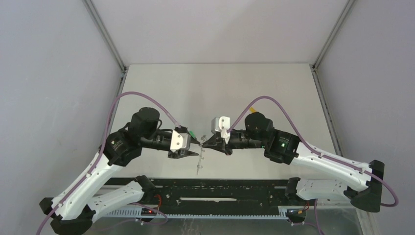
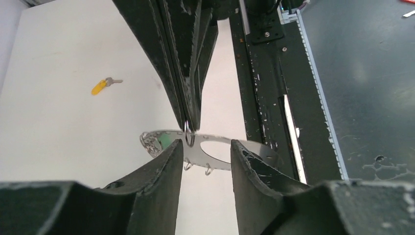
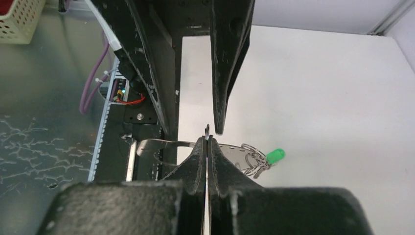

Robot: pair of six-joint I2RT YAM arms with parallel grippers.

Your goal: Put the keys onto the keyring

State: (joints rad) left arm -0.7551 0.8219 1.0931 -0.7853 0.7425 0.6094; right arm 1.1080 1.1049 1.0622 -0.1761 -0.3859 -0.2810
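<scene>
My right gripper is shut on a small wire loop on the rim of the grey oval keyring and holds it level above the table. The green-headed key hangs from a cluster of small rings at the keyring's far end. My left gripper is open, with both fingers on the same side of the keyring. It faces the right gripper's shut fingertips. The yellow-orange key lies alone on the white table. In the top view both grippers meet at mid-table, and the keyring shows edge-on.
The black base rail runs along the table's near edge, just below the keyring. A cream basket stands off the table at the left of the right wrist view. Grey walls enclose the white table.
</scene>
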